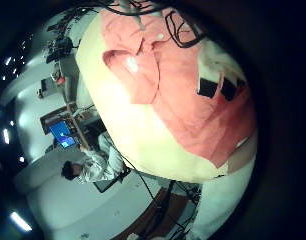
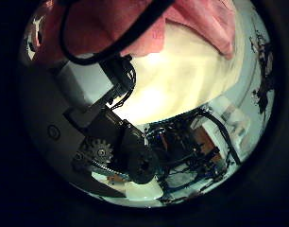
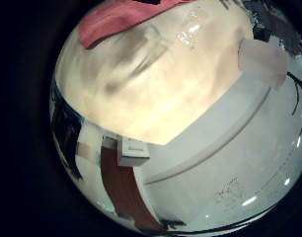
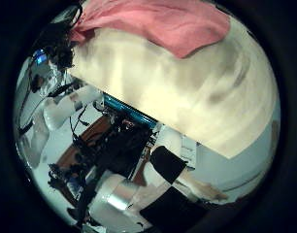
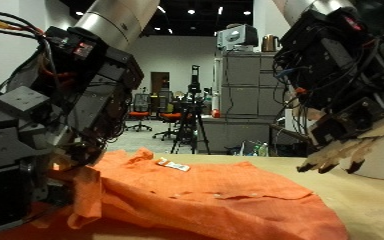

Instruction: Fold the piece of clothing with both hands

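An orange piece of clothing (image 5: 205, 195) lies spread on the pale table (image 5: 372, 205). Its edge nearest my left hand (image 5: 46, 110) stands up in a bunched ridge right beside that hand; I cannot see whether the hand grips it. My right hand (image 5: 339, 85) hangs above the bare table away from the cloth, fingers relaxed and holding nothing. The left little finger side palm view shows the garment (image 1: 163, 80) spread over the table (image 1: 143, 145). Part of the cloth shows in the left thumb side palm view (image 2: 196, 24), the right little finger side palm view (image 3: 116, 22) and the right thumb side palm view (image 4: 158, 27).
A small white tag (image 5: 175, 166) lies on the cloth's far edge. Bare tabletop (image 3: 161, 94) spreads below my right hand. A grey cabinet (image 5: 245, 95) and office chairs stand in the room behind the table.
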`<state>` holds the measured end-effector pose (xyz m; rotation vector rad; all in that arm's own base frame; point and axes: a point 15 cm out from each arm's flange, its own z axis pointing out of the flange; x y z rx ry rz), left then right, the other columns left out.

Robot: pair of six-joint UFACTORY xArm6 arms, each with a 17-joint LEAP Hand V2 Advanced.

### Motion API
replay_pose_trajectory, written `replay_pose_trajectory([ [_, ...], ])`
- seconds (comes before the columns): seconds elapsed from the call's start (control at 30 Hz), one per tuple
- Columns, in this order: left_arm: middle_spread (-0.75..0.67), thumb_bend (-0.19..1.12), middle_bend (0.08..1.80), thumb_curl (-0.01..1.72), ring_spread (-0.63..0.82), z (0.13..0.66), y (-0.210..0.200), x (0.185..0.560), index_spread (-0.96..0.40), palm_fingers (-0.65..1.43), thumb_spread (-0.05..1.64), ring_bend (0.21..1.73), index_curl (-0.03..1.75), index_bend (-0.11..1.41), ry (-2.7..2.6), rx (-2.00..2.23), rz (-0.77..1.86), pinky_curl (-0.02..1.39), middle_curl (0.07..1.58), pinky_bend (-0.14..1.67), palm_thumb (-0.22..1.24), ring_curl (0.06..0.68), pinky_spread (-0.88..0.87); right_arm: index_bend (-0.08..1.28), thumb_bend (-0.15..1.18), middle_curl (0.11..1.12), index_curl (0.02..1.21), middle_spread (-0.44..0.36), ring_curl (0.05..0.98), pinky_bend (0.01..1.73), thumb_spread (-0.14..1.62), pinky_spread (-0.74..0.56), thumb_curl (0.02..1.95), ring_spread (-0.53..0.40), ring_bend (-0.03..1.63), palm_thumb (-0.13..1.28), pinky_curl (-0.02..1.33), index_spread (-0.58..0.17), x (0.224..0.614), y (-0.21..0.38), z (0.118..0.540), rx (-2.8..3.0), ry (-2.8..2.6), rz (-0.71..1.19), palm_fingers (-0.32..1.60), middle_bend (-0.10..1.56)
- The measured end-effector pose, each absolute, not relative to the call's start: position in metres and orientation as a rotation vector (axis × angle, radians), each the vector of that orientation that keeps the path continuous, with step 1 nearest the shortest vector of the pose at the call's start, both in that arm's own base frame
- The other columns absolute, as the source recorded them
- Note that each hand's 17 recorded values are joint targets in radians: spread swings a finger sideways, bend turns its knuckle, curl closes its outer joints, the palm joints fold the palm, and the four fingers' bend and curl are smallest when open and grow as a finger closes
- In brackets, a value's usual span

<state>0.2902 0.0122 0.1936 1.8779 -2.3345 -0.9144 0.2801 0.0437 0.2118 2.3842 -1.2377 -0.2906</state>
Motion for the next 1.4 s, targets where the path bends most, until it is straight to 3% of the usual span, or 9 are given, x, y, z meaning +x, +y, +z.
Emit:
replay_pose_trajectory([
  [0.3,-0.57,-0.01,0.95,0.27,-0.57,0.198,0.010,0.288,-0.64,1.15,1.16,0.97,0.72,0.24,-2.328,1.869,-0.930,0.47,0.64,1.03,0.75,0.449,-0.74,0.17,-0.02,0.35,0.26,0.153,0.273,0.42,0.96,0.31,0.31,0.190,0.40,0.50,0.31,-0.095,0.268,0.061,0.184,2.362,-1.200,-0.273,0.06,0.22],
  [0.47,-0.57,-0.01,0.96,0.27,-0.56,0.200,0.010,0.287,-0.65,1.15,1.16,0.97,0.76,0.22,-2.324,1.873,-0.929,0.46,0.64,1.03,0.75,0.451,-0.74,0.22,0.02,0.33,0.30,0.162,0.262,0.40,0.99,0.32,0.37,0.197,0.36,0.70,0.31,-0.128,0.270,0.070,0.182,2.365,-1.160,-0.258,0.08,0.17],
  [0.7,-0.57,-0.01,0.96,0.27,-0.57,0.203,0.010,0.286,-0.67,1.15,1.16,0.96,0.80,0.19,-2.316,1.876,-0.934,0.46,0.64,1.03,0.75,0.450,-0.74,0.20,-0.01,0.29,0.34,0.184,0.263,0.43,0.96,0.34,0.43,0.204,0.34,0.83,0.32,-0.141,0.275,0.077,0.175,2.316,-1.102,-0.159,0.06,0.15],
  [1.4,-0.57,-0.01,0.97,0.27,-0.57,0.206,0.014,0.284,-0.68,1.14,1.16,0.96,0.85,0.18,-2.305,1.877,-0.954,0.46,0.63,1.04,0.75,0.457,-0.74,0.18,-0.04,0.28,0.34,0.181,0.280,0.51,0.99,0.38,0.40,0.203,0.38,0.67,0.32,-0.111,0.292,0.089,0.152,2.343,-1.139,-0.130,0.05,0.17],
])
